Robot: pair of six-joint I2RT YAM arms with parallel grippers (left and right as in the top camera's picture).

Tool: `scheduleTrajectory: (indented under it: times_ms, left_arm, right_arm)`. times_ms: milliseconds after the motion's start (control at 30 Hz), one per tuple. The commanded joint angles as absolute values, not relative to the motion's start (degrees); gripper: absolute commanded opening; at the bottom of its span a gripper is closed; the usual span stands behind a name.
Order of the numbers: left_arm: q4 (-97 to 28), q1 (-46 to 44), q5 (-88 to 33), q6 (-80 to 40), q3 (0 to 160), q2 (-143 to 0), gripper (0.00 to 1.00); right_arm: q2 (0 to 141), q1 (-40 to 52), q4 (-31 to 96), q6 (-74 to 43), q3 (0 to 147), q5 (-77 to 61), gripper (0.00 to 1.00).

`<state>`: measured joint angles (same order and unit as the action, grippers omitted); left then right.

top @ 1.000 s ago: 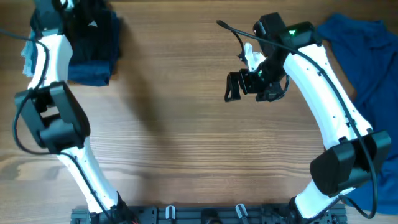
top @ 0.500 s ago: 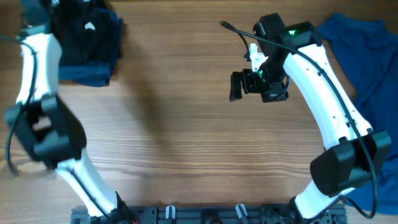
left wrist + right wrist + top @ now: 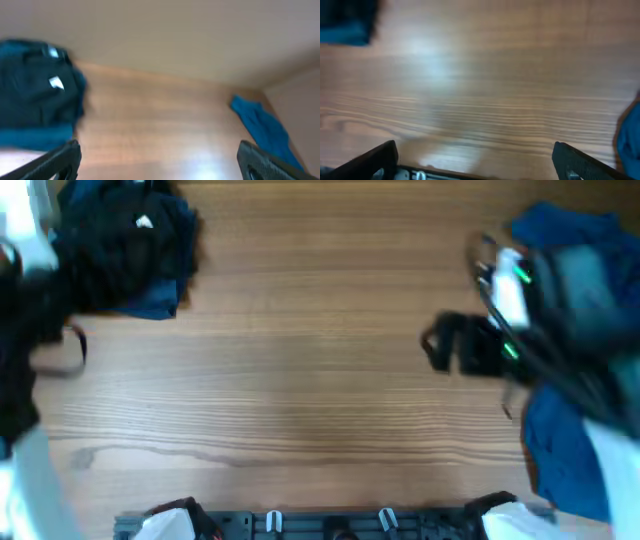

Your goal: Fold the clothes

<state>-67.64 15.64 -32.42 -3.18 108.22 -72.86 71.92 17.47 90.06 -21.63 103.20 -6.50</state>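
A folded pile of dark and blue clothes [image 3: 130,245] lies at the table's far left; the left wrist view shows this pile [image 3: 35,90] too. An unfolded blue garment [image 3: 575,240] is spread along the right side. My left gripper [image 3: 160,170] is open over bare wood, its fingers [image 3: 57,162] far apart and holding nothing. My left arm [image 3: 25,330] is a blur at the left edge. My right gripper [image 3: 445,345] hovers just left of the blue garment, blurred. In its own view the right gripper [image 3: 475,165] is open and empty.
The wooden table [image 3: 300,360] spans the middle. A dark rail with clips [image 3: 320,525] runs along the front edge. A corner of blue cloth [image 3: 630,135] shows at the right wrist view's right edge, and dark cloth [image 3: 345,20] at its top left.
My left gripper has opened and pulled back from the folded pile. My right arm has swung right toward the blue garment. Both arms are now motion-blurred.
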Motion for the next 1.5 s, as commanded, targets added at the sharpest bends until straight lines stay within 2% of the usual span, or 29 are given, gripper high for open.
scheduleTrajectory:
  times_ms: [0, 233, 367, 467, 567, 1267, 1467]
  left_arm:
    - [-71.79, 15.49, -38.35, 1.5, 102.08, -64.84, 0.96]
    - [-66.96, 15.49, -44.16, 2.15, 80.88, -42.61, 1.0]
    - [-63.83, 15.49, -45.52, 2.15, 72.05, -36.29, 1.0]
    - [-63.92, 15.49, -45.56, 2.13, 70.39, -36.03, 1.0]
    - [-64.05, 15.49, -45.56, 2.15, 70.39, -36.12, 1.0]
    - [-64.07, 15.49, -45.54, 2.17, 70.39, -36.12, 1.0]
    - [-64.05, 15.49, -45.54, 2.17, 70.39, -36.12, 1.0]
  right_arm:
    - [60.27, 17.82, 91.39, -22.68, 100.71, -5.52, 1.0]
    - [39.31, 17.8, 88.25, -24.14, 92.03, -4.78, 0.99]
    - [33.15, 17.8, 84.27, -29.89, 87.15, 4.16, 1.0]
    - [32.77, 17.8, 84.01, -38.35, 84.58, 10.33, 0.99]
    - [32.8, 17.8, 84.07, -40.8, 82.52, 10.94, 1.0]
    - [32.71, 17.52, 84.27, -40.69, 81.25, 10.92, 1.0]
    - [30.87, 9.5, 83.57, -40.6, 81.12, 15.27, 1.0]
